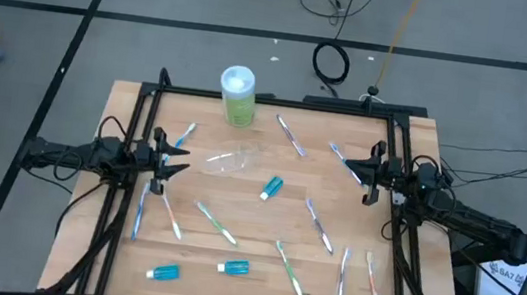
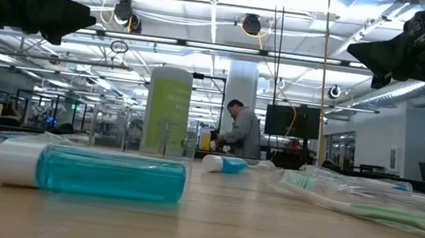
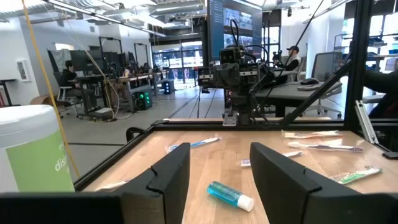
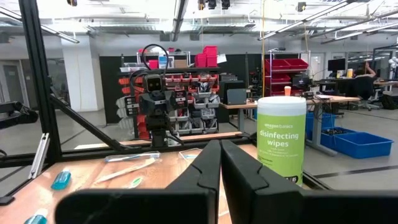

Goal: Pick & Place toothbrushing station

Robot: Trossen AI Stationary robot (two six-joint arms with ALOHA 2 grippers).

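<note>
1. Left pincer [image 1: 173,164] hovers at the counter's [image 1: 225,294] 9 o'clock edge, fingers part open, empty.
2. Right pincer [image 1: 366,170] waits at 3 o'clock, fingers nearly together, empty.
3. Cup [image 1: 229,160] lies tipped near centre; toothbrushes [image 1: 215,222] and tubes [image 1: 272,187] lie scattered around it, none gathered yet.

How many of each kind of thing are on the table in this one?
Toothbrushes: 10 that the high view shows
Tubes: 3
Cup: 1
Wipes canister: 1
Total: 15
</note>
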